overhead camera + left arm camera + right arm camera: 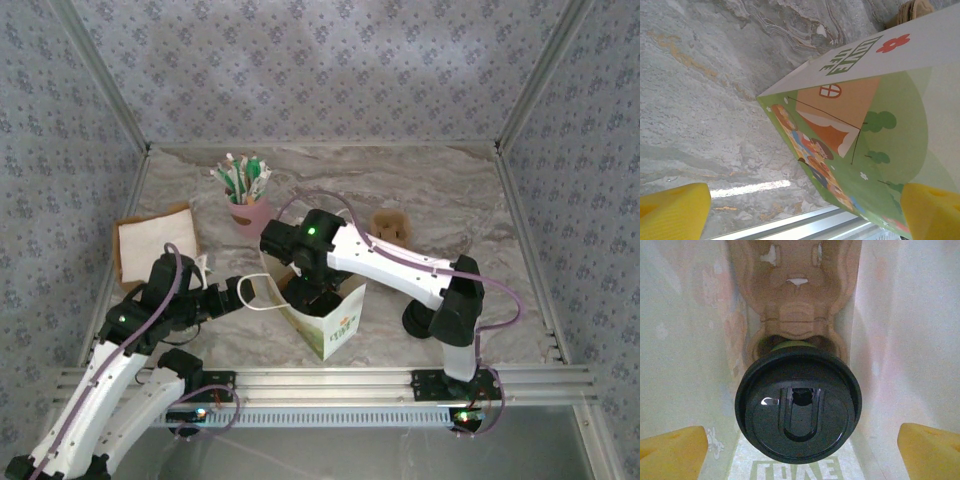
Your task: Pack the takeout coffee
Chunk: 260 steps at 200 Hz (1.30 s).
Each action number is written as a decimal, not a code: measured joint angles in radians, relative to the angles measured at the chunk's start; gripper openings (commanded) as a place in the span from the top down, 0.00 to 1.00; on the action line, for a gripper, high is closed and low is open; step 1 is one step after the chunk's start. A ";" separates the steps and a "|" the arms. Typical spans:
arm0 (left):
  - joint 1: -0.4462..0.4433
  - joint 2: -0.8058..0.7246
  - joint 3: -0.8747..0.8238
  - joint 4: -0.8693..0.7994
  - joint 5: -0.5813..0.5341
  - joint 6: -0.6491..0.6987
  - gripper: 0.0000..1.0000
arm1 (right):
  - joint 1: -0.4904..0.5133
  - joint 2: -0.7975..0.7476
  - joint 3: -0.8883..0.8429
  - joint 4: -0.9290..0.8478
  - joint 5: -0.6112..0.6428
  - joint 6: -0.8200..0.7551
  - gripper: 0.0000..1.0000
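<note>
The takeout coffee (798, 407), a cup under a round black lid, stands upright inside the white paper bag (335, 318). It sits in a brown pulp cup carrier (797, 305) on the bag's floor. My right gripper (801, 451) is lowered into the bag's mouth (312, 288), directly above the lid. Its yellow fingers (672, 450) are spread wide on either side and touch nothing. My left gripper (225, 295) is open by the bag's left side, near the white handle loop (255, 293). In the left wrist view the bag's printed green side (865, 125) fills the right half.
A pink cup of green-and-white sachets (247, 190) stands behind the bag. White napkins on a brown tray (152, 245) lie at the left. A brown pulp piece (392, 225) rests behind the right arm. A metal rail (330, 380) runs along the near edge.
</note>
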 measured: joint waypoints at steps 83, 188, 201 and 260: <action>0.000 -0.008 0.103 -0.060 -0.030 0.003 0.03 | 0.006 -0.028 0.043 -0.011 0.010 0.022 0.00; 0.000 -0.053 0.255 -0.129 -0.057 0.016 0.03 | 0.008 -0.125 0.078 0.006 0.027 0.055 0.00; 0.000 -0.060 0.277 -0.133 -0.060 0.021 0.03 | 0.008 -0.146 0.079 0.014 0.027 0.056 0.00; 0.000 -0.086 0.365 -0.155 -0.067 0.037 0.03 | 0.013 -0.234 0.079 0.077 0.032 0.063 0.00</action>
